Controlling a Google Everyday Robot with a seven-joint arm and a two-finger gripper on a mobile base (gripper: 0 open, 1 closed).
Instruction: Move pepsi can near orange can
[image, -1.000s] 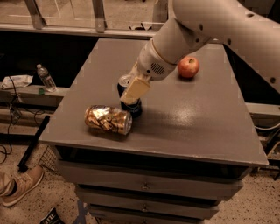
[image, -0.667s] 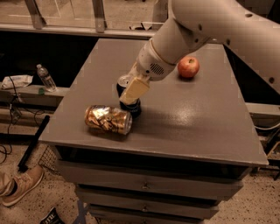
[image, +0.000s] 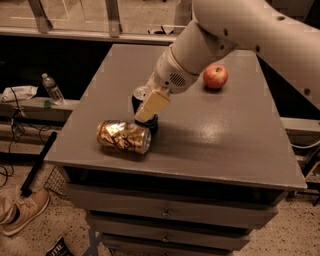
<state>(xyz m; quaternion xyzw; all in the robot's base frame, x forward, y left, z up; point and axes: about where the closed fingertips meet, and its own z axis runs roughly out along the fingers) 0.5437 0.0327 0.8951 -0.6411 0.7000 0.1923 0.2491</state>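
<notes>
The pepsi can (image: 140, 101) stands upright on the grey table (image: 210, 135), dark with a silver top, left of the middle. The orange can (image: 123, 136) lies on its side, dented and gold-brown, just in front of the pepsi can and to its left, almost touching it. My gripper (image: 148, 113) comes down from the upper right and sits right at the pepsi can, with a cream part of it covering the can's right front. Most of the pepsi can's body is hidden behind the gripper.
A red apple (image: 215, 77) sits at the back right of the table. The table's front edge runs just below the orange can. A water bottle (image: 52, 89) stands on a low ledge to the left. A shoe (image: 22, 213) lies on the floor at the lower left.
</notes>
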